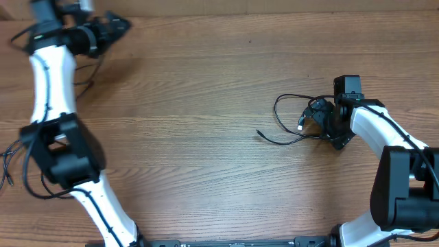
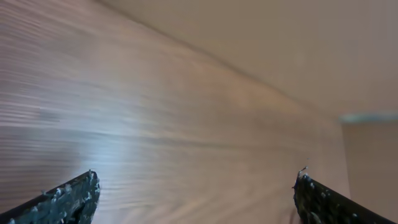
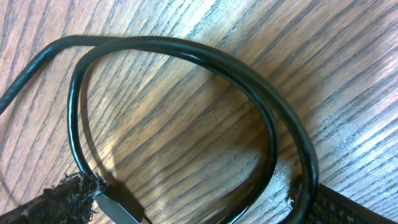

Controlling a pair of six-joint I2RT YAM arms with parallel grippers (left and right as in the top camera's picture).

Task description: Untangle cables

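Thin black cables (image 1: 288, 116) lie in loose loops at the table's right side, with one free end (image 1: 259, 132) pointing left and a pale plug (image 1: 300, 125) near the middle. My right gripper (image 1: 317, 118) is down on this bunch. In the right wrist view its fingers (image 3: 193, 202) are apart, with two black cable loops (image 3: 186, 53) lying on the wood between them. A silvery plug (image 3: 118, 208) sits by the left finger. My left gripper (image 1: 120, 26) is at the far left back corner, open and empty (image 2: 196, 199), away from the bunch.
A wooden table (image 1: 206, 103). Another thin black cable lies loose at the left edge beside the left arm. A thin dark cord (image 1: 86, 72) runs beside the left arm; I cannot tell what it belongs to. The left wrist view is blurred.
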